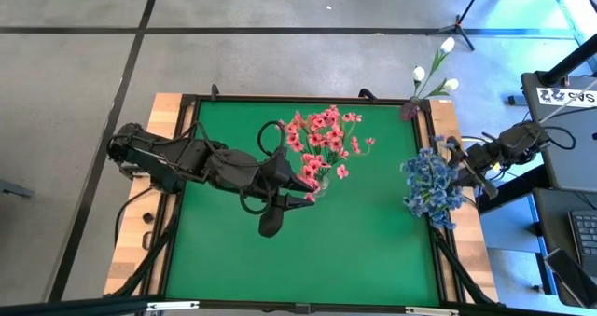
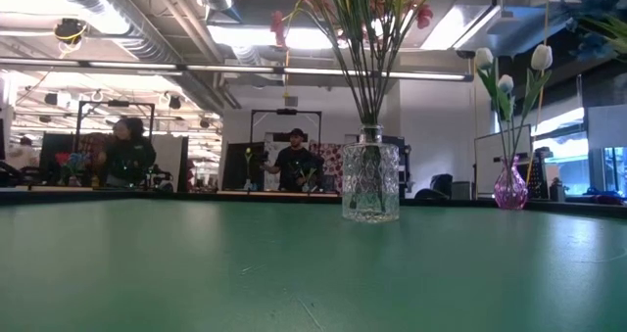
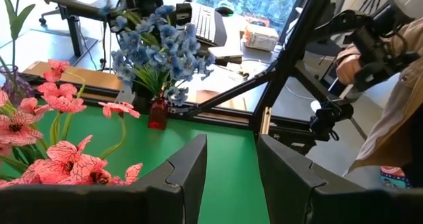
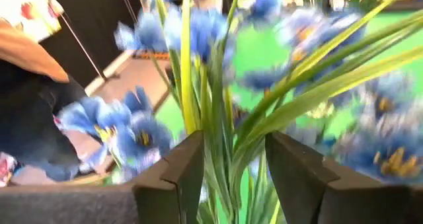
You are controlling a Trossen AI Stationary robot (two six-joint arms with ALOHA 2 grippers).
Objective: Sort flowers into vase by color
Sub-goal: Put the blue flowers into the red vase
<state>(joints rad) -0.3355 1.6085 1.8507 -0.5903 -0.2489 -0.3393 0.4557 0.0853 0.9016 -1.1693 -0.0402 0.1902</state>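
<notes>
R gripper [image 4: 228,178] at table's R edge, jaws apart, blue flowers' [image 1: 431,187] stems between, not pinched – prob letting go into red vase [image 3: 157,113] | L gripper [image 3: 231,178] mid-table, open, empty, just beside pink flowers [image 1: 322,139] in glass vase [image 2: 370,182] | white buds [image 1: 435,72] far corner, own vase

The pink flowers [image 1: 322,141] are gathered upright in a clear cut-glass vase [image 2: 370,182] near the table's middle, thin green stems fanned outward. The blue flowers [image 1: 431,184] are bunched in a small red vase [image 3: 157,113] at the right edge. White buds [image 1: 437,72] are held in a small pink vase [image 2: 509,187] at the far right corner.
</notes>
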